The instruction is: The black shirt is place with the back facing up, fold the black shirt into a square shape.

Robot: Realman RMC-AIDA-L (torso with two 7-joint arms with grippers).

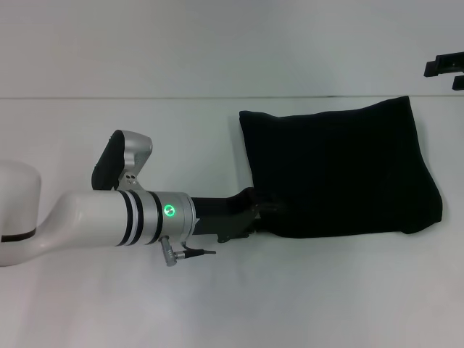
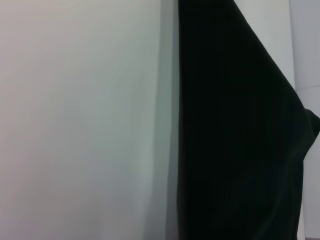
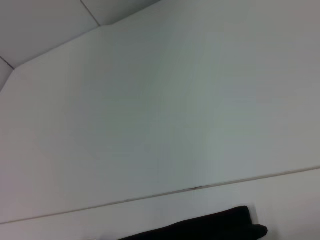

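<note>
The black shirt point(image 1: 337, 170) lies folded into a rough rectangle on the white table, right of centre, plain side up with no print showing. My left arm reaches in from the left, and my left gripper point(image 1: 265, 211) is at the shirt's near left corner, black against the black cloth. In the left wrist view the black shirt point(image 2: 235, 135) fills one side, with its straight edge against the bare table. A strip of the black shirt point(image 3: 210, 230) shows in the right wrist view. Black parts at the far right edge look like my right gripper point(image 1: 444, 65), held away from the shirt.
The white table point(image 1: 145, 304) stretches bare to the left of and in front of the shirt. It goes on beyond a seam behind the shirt. The left arm's white forearm point(image 1: 94, 217) lies across the near left part of the table.
</note>
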